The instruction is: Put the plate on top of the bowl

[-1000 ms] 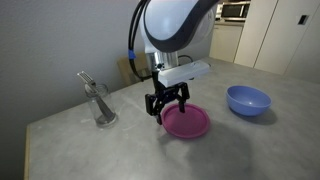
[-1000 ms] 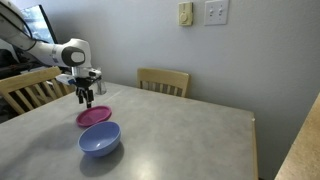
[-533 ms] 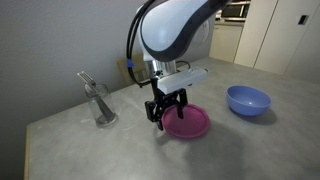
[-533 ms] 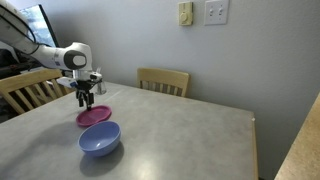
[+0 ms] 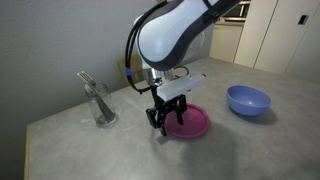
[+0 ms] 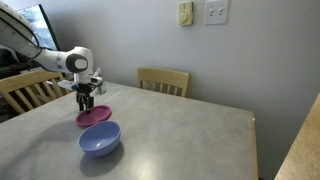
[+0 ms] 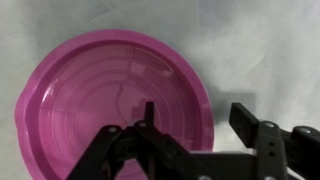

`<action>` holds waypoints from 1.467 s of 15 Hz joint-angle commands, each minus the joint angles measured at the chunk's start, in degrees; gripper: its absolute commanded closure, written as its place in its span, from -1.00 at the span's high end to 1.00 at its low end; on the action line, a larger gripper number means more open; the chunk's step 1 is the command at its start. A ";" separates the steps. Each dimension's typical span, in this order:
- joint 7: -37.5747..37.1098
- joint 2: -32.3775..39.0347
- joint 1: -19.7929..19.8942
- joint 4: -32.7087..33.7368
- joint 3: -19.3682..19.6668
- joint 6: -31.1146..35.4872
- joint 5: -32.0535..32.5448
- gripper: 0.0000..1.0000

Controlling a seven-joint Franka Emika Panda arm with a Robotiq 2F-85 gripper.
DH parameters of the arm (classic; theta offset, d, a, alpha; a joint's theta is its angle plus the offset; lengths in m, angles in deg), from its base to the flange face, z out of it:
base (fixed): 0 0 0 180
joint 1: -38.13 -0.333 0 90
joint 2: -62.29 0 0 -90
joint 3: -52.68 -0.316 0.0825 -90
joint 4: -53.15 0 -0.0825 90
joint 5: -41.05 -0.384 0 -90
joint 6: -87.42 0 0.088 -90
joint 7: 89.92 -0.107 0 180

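The claw (image 7: 195,118) has come lower over the rim of the flat round magenta-pink plastic plate (image 7: 105,95), which lies on the desk (image 5: 110,150) near the round periwinkle-blue plastic bowl (image 5: 248,100); its jaws have narrowed but are still apart and grip nothing, so the grasp is probably only beginning.

My gripper (image 7: 197,125) is straddling the rim of the plate (image 7: 110,95), which is lying on the table (image 5: 120,150); the bowl (image 5: 248,100) is sitting well apart, the glass (image 5: 102,105) standing on the opposite side.
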 commanded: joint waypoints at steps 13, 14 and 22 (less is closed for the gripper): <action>0.99 1.45 -0.08 4.23 0.93 -3.59 0.78 0.04; 0.98 1.49 -0.09 4.24 0.95 -3.51 0.81 0.05; 1.26 2.38 0.17 5.13 0.93 -3.30 0.68 -0.11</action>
